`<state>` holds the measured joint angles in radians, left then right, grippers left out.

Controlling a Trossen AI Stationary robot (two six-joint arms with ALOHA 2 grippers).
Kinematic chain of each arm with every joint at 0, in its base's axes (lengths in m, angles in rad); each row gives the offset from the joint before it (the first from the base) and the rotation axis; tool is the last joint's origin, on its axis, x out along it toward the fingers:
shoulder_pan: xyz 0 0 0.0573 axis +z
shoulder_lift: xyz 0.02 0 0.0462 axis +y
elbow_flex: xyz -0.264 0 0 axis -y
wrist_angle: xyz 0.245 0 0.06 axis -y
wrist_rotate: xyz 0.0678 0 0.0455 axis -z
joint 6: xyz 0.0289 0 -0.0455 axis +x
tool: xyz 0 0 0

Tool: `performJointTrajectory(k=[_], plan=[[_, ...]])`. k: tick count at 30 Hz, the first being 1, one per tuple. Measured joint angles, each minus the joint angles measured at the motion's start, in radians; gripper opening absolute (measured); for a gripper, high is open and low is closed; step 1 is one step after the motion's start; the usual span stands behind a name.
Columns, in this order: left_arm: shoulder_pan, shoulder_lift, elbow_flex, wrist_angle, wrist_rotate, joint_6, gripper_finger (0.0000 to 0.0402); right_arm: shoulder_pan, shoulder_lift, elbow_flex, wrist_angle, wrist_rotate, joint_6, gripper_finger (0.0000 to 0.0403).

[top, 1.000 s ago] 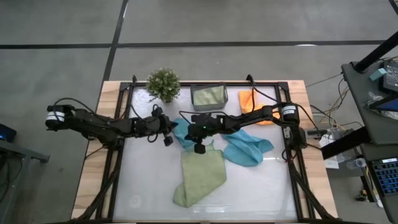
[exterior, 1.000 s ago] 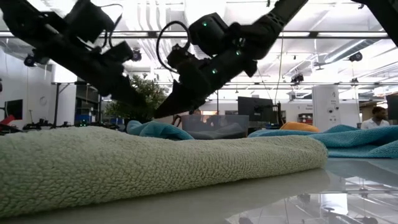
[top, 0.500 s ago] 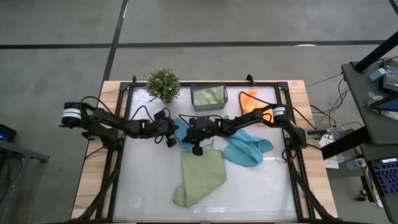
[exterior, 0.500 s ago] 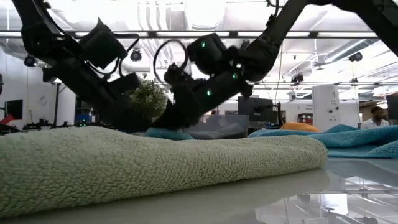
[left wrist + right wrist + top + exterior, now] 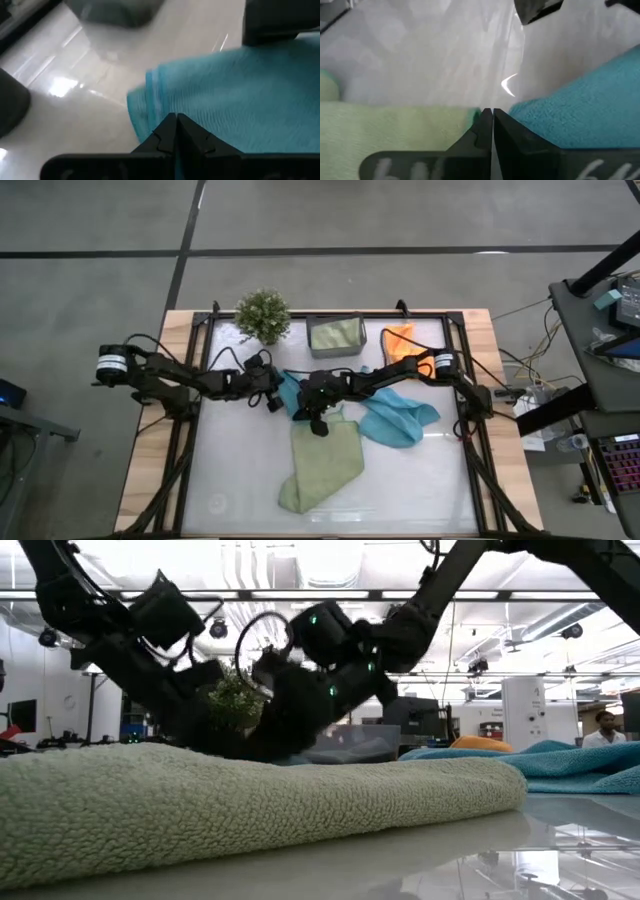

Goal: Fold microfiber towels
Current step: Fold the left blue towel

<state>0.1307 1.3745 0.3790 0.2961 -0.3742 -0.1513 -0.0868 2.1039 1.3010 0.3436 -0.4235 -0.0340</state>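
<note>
- Your teal towel [image 5: 291,391] lies crumpled at frame centre of the high view, just above the light green towel [image 5: 322,466].
- Your left gripper [image 5: 175,119] is shut beside the teal towel's edge.
- Your right gripper [image 5: 487,113] is clenched at the seam where teal meets green.
- Both arms stretch inward, low over the table [image 5: 240,480].

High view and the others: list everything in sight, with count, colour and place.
teal towels: two, teal-blue; one between the pincers, one right of centre
green towel: one, light green, table's front middle
orange towel: one, back right
grey bin: one, back centre, green cloth inside
potted plant: one, green, back left
table: one, white top
person: one, far behind
left pincer: shut, at the teal towel
right pincer: shut, beside it
</note>
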Motion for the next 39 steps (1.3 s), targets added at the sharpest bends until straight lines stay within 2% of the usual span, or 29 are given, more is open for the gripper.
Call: performJointTrajectory(k=[6,10,13,15,22,25,33,39], plan=[[-0.025,-0.137,-0.001,-0.056,0.135,-0.002,0.0,-0.001,-0.122,0.001,-0.169,0.036,-0.097,0.0008],[-0.092,-0.219,-0.003,-0.131,0.15,-0.097,0.0,0.001,-0.205,-0.001,-0.324,0.171,-0.18,0.0008],[-0.171,-0.228,-0.011,-0.15,0.154,-0.185,0.0,-0.005,-0.237,-0.002,-0.405,0.295,-0.213,0.0008],[-0.222,-0.204,-0.011,-0.147,0.151,-0.251,0.0,-0.009,-0.239,-0.011,-0.433,0.344,-0.218,0.0008],[-0.323,-0.042,0.0,-0.145,0.06,-0.449,0.0,-0.011,-0.238,-0.071,-0.435,0.387,-0.217,0.0008],[-0.324,0.026,0.044,-0.106,0.028,-0.441,0.0,-0.012,-0.237,-0.094,-0.404,0.399,-0.195,0.0008],[-0.32,0.201,0.17,-0.095,-0.004,-0.412,0.0,-0.011,-0.237,-0.197,-0.169,0.381,-0.131,0.0008],[-0.32,0.242,0.23,-0.092,0.002,-0.334,0.0,-0.009,-0.232,-0.24,-0.038,0.328,-0.059,0.0008]])
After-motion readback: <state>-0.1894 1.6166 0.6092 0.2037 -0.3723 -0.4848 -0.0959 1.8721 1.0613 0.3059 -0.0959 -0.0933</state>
